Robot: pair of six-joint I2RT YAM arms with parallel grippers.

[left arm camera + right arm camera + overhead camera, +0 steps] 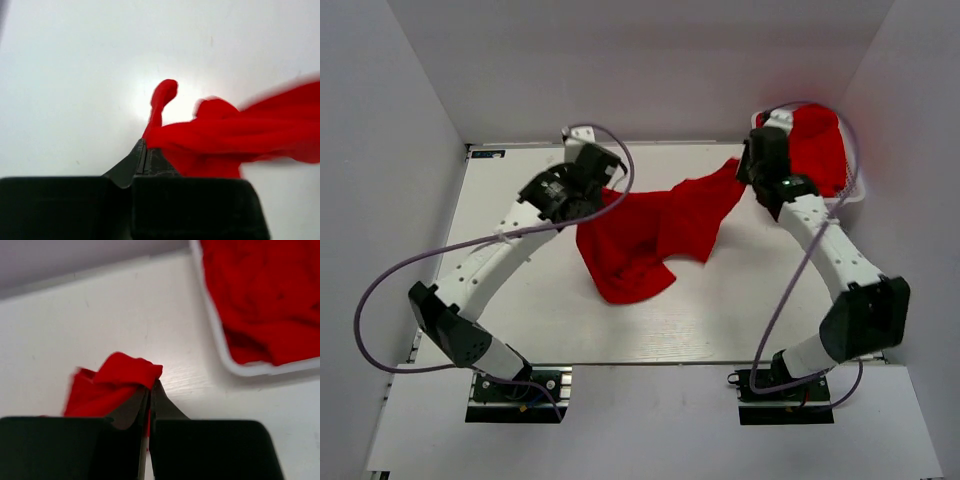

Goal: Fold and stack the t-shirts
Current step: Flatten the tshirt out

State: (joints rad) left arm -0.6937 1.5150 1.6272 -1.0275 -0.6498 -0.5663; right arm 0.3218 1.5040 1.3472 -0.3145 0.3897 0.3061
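Observation:
A red t-shirt (645,235) hangs stretched between both grippers above the middle of the table, its lower part bunched on the surface. My left gripper (603,183) is shut on its left edge; in the left wrist view (145,146) the cloth (225,137) trails right from the closed fingers. My right gripper (748,168) is shut on the shirt's right corner; in the right wrist view (150,387) a red fold (115,380) sticks out of the fingers. More red t-shirts (815,145) lie heaped in the basket, also seen in the right wrist view (260,300).
The white mesh basket (855,195) stands at the back right corner, its rim (220,347) close to my right gripper. White walls enclose the table on the left, back and right.

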